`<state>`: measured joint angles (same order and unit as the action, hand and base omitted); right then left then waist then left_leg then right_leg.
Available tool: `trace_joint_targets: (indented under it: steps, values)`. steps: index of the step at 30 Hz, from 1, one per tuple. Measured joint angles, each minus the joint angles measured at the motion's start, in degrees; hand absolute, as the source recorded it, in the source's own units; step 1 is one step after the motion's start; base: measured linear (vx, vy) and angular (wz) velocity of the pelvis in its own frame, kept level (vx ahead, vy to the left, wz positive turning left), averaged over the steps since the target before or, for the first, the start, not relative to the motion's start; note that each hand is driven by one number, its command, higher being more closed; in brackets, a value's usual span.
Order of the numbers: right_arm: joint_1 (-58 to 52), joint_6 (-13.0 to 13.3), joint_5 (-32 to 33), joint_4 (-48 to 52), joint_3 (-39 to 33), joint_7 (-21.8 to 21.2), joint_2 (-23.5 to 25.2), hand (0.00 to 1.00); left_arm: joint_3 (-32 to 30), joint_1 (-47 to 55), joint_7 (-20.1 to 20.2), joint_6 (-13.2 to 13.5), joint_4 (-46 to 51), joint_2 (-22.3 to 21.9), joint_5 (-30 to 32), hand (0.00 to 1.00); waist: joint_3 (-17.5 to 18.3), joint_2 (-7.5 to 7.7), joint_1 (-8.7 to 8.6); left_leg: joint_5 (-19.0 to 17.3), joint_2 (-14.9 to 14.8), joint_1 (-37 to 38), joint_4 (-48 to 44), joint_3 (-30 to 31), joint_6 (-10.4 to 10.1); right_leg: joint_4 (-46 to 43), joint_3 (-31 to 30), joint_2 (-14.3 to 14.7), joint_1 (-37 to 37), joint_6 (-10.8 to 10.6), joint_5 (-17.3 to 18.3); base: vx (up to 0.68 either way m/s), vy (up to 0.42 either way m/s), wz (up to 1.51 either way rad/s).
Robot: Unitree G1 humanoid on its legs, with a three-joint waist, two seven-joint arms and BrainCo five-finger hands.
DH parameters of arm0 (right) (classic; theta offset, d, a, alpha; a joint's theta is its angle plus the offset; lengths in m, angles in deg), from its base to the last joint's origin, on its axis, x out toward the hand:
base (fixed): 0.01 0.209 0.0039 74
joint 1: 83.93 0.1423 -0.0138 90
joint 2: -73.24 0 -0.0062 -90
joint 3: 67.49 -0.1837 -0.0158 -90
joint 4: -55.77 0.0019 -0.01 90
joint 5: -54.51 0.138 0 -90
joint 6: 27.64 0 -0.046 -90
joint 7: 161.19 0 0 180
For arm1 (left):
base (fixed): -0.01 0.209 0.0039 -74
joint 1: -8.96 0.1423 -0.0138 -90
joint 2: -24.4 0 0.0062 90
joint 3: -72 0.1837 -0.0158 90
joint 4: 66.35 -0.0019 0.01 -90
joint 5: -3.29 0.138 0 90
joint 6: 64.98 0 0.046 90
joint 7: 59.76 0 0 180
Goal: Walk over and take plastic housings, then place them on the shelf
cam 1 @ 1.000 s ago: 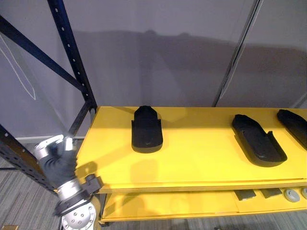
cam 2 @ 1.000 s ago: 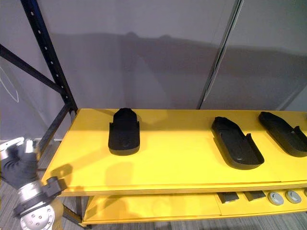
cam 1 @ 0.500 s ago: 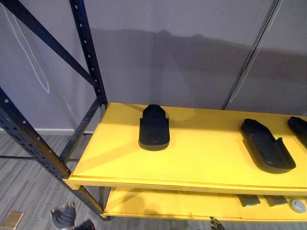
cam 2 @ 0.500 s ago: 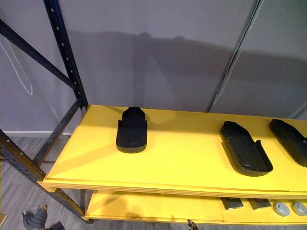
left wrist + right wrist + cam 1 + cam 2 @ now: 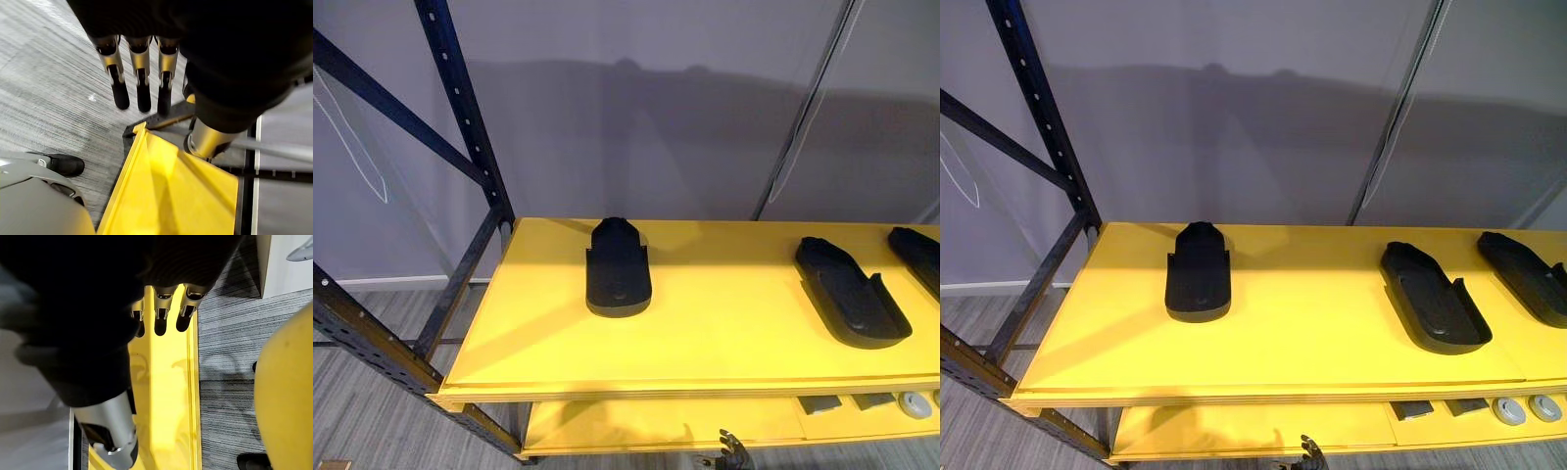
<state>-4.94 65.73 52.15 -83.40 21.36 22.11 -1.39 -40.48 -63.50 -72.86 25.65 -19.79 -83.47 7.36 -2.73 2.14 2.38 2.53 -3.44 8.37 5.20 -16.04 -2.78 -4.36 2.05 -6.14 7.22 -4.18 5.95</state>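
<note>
In the left eye view three black plastic housings lie flat on the top board of the yellow shelf: the left housing stands alone, well apart from the middle housing, and the third housing sits at the board's right end. The right hand peeks up at the bottom of the view. The right eye view gives the same layout, with the dark post of the rack rising just beside the shelf's left corner. In the left wrist view the left hand hangs with its fingers straight and apart, holding nothing, above the grey floor and close to the shelf's corner. In the right wrist view the right hand's fingers are relaxed and empty too, pointing down at the yellow board. Both hands sit higher than the top board, so the likeliest slip is an arm coming down and catching the board's front edge, or the left one striking the post. The housings look low, smooth and wide; fingers coming in flat could shove one toward the back wall instead of getting under it, and a one-sided hold would probably let it tip out.
</note>
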Motion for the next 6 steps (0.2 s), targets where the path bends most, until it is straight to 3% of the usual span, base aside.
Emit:
trace_joint_targets:
  steps: [6]
  values:
    - [0.95,-0.02,-0.01,-1.26,-1.15,0.01,-0.31,0.00,2.85,-0.44,1.44,0.35,-0.63,1.08,0.76,0.00,-0.42,-0.65,0.01,-0.14,0.01,0.07,0.02,-0.06,-0.10,0.67,0.00,0.03,0.35,0.00,-0.02,0.00,0.000,0.00]
